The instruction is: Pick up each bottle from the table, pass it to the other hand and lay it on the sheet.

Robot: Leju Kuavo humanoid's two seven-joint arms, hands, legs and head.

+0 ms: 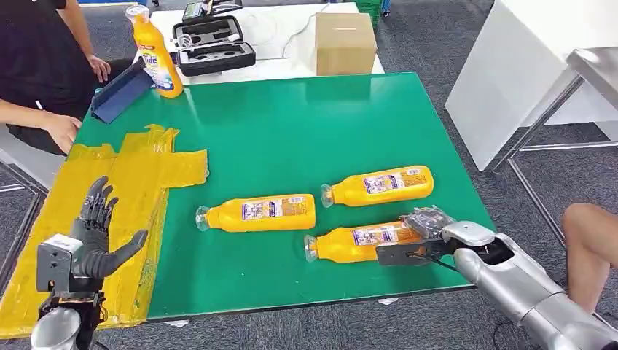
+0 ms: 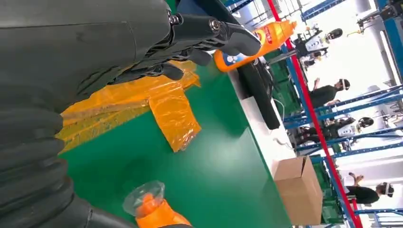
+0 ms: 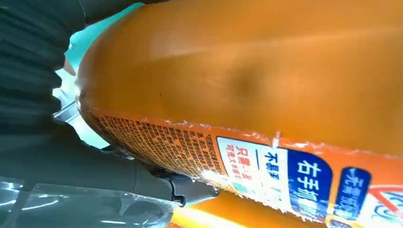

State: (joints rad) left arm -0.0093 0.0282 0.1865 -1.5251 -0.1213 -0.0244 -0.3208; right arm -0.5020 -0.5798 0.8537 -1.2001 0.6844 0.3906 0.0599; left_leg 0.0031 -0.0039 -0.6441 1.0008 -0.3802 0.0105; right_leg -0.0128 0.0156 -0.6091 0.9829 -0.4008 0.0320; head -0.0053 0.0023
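Head view shows three orange bottles lying on their sides on the green counter (image 1: 291, 124), caps pointing toward the robot's left. The right robot hand (image 1: 417, 237) is at the base end of the nearest bottle (image 1: 357, 242), fingers over its top and thumb low along its near side; the right wrist view has the bottle's orange body (image 3: 266, 76) pressed close against the palm, so it looks gripped, though I can't tell whether it has left the counter. The middle bottle (image 1: 259, 212) and the far bottle (image 1: 380, 184) lie untouched nearby.

These look like full plastic bottles: fairly heavy, smooth-walled, with a glossy label and film over the cap, so I'd expect them to slip or roll. A hold around the wide body near the base seems sound, but it leaves the long neck end free to droop; the handover would go better taken mid-body.

Over the crumpled yellow sheet (image 1: 138, 171) at the counter's left side, the left robot hand (image 1: 95, 240) is raised, empty, fingers spread upward and thumb out, palm turned toward the bottles.
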